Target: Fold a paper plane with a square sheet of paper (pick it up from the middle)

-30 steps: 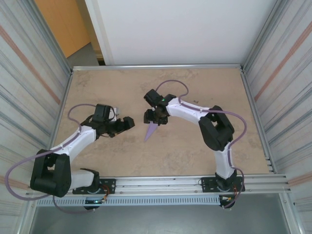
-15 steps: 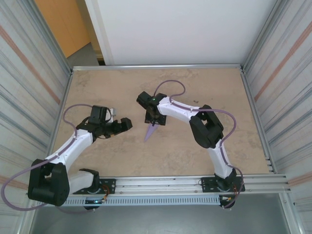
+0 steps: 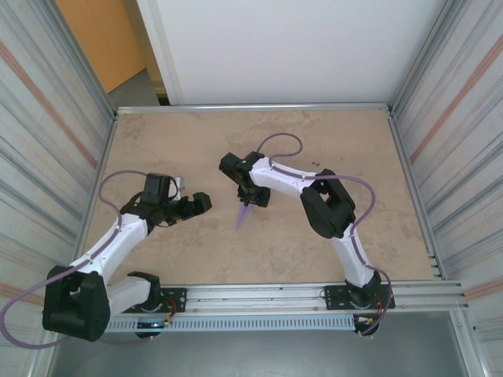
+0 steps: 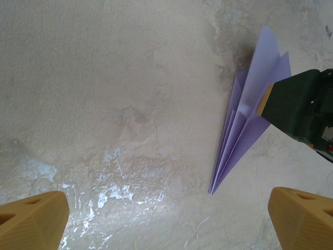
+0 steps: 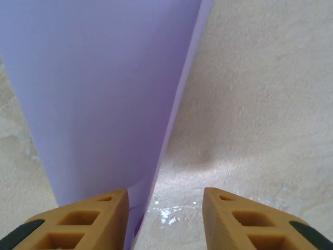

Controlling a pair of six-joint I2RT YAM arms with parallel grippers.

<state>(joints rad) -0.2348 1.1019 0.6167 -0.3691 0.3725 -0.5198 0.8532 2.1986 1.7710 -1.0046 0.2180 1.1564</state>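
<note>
Lilac paper plane (image 3: 246, 214), already a narrow dart, lies mid-table (image 3: 330, 133) with its nose toward the arm bases. The right gripper (image 3: 252, 195) is at its wide tail, probably to pick it up, and the left gripper (image 3: 201, 203) stands clear beside it, fingers spread wide. The left wrist view gives the centre ridge and layered wings; the right wrist view gives fingers (image 5: 83, 216) part-way apart, bare table between them and paper at one finger's edge.

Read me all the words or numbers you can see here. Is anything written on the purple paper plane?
None: no word, number, label or sign can be read in these pictures.
The paper plane is plain lilac, with nothing written on the sides that show.
The table is mottled beige and carries no print or sticker.
</note>
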